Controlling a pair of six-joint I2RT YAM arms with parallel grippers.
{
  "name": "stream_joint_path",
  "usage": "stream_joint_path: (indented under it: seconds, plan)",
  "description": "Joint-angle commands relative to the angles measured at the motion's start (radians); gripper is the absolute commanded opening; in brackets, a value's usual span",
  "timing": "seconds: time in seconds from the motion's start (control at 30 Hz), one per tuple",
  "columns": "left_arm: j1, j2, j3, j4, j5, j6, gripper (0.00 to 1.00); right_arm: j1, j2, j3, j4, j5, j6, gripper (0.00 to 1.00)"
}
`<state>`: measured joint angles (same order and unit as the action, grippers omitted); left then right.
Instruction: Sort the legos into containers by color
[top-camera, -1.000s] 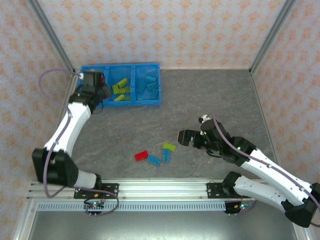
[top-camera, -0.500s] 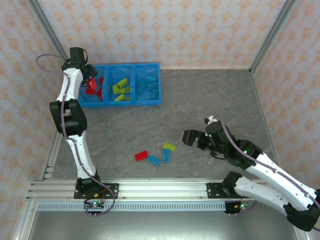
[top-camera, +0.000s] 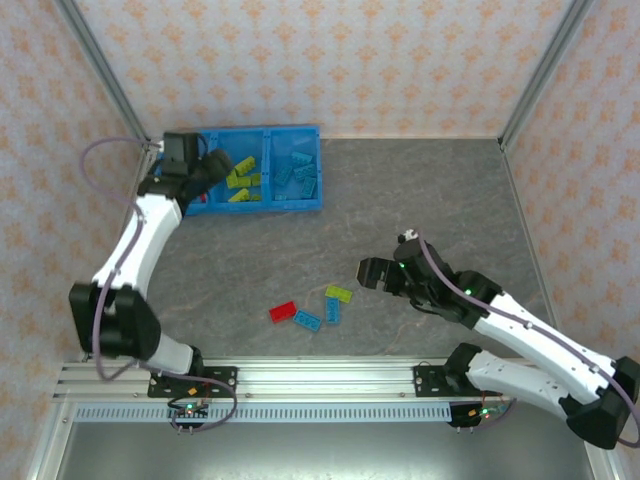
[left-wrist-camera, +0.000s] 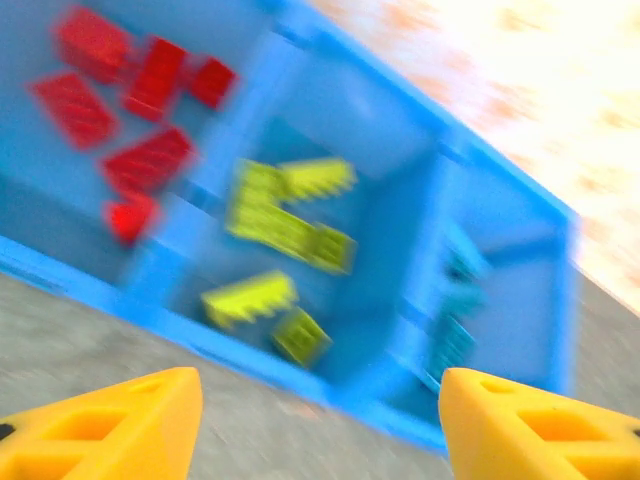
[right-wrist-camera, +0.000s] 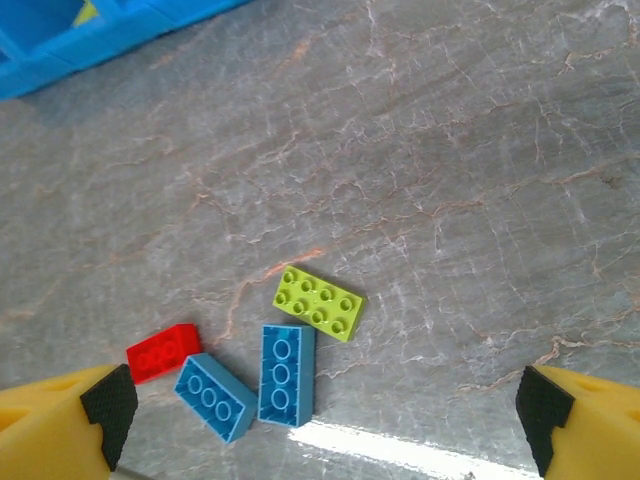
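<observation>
Left gripper (top-camera: 214, 164) hangs over the left end of the blue bin tray (top-camera: 300, 207). Its fingers (left-wrist-camera: 110, 420) are partly open with nothing between them. In the top view my wrist covers most of the tray's left compartment.

The left wrist view is motion-blurred, but the tray (left-wrist-camera: 340, 110) reads as three compartments:
- Left: red bricks (left-wrist-camera: 130, 110).
- Middle: lime bricks (left-wrist-camera: 285, 225).
- Right: light-blue bricks (left-wrist-camera: 455, 300), nearly lost against the blue walls.

I can't count any of them. The top view agrees on lime (top-camera: 240, 178) in the middle and light blue (top-camera: 298, 172) on the right.

Right gripper (top-camera: 368, 272) is well away from the tray, over the grey table (top-camera: 430, 190) on the tray's near side. Its jaws are apart and empty, and the fingertips (right-wrist-camera: 70, 420) are cut off by the frame bottom.

Four loose pieces lie below it, well apart from the tray:
- lime brick (right-wrist-camera: 319, 302)
- long blue brick (right-wrist-camera: 286, 374)
- second blue brick (right-wrist-camera: 215, 396)
- red brick (right-wrist-camera: 163, 352)

The red brick touches the second blue brick. The two blue bricks lie just beside each other, but I can't tell if they touch. A tray corner (right-wrist-camera: 60, 50) is cropped at the top left.
</observation>
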<state>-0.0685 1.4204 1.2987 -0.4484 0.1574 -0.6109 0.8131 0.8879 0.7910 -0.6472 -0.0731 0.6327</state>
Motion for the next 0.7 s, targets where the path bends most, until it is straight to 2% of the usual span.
stream_joint_path:
  seconds: [0.0,0.2,0.3,0.37,0.43,0.5,0.57,0.67]
  plan:
    - [-0.148,-0.138,-0.091,0.045,-0.046,0.060,0.64,0.008,0.079,0.013,0.045,0.028,-0.033,0.99]
    - [-0.427,-0.253,-0.070,-0.221,-0.071,0.306,0.65,0.008,0.316,0.070,0.083,-0.011,0.000,0.99]
    - [-0.508,-0.262,-0.026,-0.377,0.015,0.465,0.70,0.016,0.440,0.094,0.148,-0.076,0.015,0.99]
    - [-0.536,-0.270,-0.021,-0.449,0.077,0.562,0.74,0.029,0.516,0.117,0.170,-0.083,0.033,0.98]
    - [-0.546,-0.284,-0.029,-0.500,0.089,0.621,0.79,0.042,0.602,0.165,0.132,-0.033,0.089,0.99]
    - [-0.547,-0.312,-0.066,-0.493,0.080,0.673,0.83,0.054,0.679,0.217,0.079,0.020,0.176,0.99]
    - [-0.547,-0.342,-0.110,-0.453,0.053,0.697,0.88,0.068,0.751,0.257,0.052,0.021,0.234,0.99]
    - [-0.547,-0.370,-0.132,-0.436,0.077,0.729,0.91,0.089,0.833,0.301,0.023,0.038,0.278,0.99]
